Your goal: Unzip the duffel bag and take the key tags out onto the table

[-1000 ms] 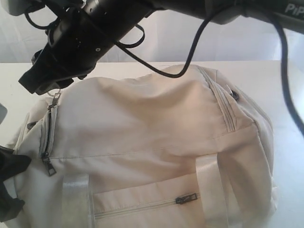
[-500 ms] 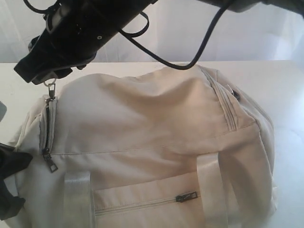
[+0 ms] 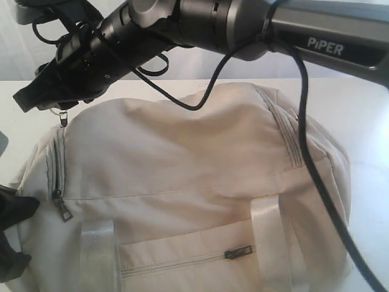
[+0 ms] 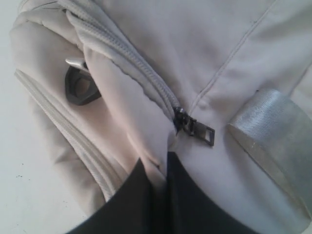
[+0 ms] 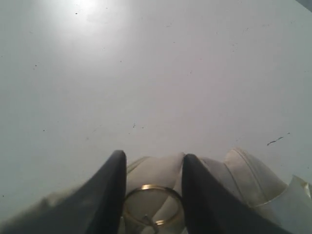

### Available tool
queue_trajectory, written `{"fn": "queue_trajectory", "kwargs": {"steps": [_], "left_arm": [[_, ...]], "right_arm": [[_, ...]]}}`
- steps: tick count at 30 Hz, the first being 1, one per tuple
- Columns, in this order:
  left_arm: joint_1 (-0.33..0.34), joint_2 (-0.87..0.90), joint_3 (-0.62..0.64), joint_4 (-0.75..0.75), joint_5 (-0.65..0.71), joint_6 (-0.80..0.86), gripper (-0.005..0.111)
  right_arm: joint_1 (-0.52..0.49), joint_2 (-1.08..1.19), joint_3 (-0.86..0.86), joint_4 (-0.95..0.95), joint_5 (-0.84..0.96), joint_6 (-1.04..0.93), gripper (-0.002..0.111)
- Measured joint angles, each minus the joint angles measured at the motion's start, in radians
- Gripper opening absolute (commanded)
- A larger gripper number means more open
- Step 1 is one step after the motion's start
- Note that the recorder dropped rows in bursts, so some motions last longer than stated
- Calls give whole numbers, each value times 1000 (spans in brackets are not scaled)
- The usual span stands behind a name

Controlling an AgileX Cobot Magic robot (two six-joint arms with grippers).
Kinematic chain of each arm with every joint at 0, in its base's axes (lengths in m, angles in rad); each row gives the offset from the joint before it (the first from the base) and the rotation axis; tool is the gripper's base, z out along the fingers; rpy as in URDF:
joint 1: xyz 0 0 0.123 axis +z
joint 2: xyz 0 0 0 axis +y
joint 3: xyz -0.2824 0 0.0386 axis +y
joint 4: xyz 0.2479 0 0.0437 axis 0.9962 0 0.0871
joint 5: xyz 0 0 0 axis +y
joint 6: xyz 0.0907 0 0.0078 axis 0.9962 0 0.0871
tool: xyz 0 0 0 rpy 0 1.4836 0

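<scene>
1. While the bag (image 3: 194, 158) lies in the middle of the frame on the white table (image 3: 368, 109), the right gripper (image 3: 37, 102) sits at the upper left.
2. It holds the zip's little ring (image 3: 61, 114) between its two fingers.
3. Since a second ago, it has pulled the ring a bit farther left.
4. At the lower left, the left gripper (image 4: 157, 165) pinches the bag's cloth tight.

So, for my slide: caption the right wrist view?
Right gripper clamps the metal zipper ring on the bag, white table beyond.
</scene>
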Motion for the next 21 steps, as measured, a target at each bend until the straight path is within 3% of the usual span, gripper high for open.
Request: {"fn": "queue_trajectory", "kwargs": {"steps": [14,21], "left_arm": [[0,-5,0,-107,10,149,0],[0,-5,0,-108,23,165,0]], "right_arm": [[-9,65,-48,-16,-141,-6,0],[-36,76,-94,-28,88,-6,0]]}}
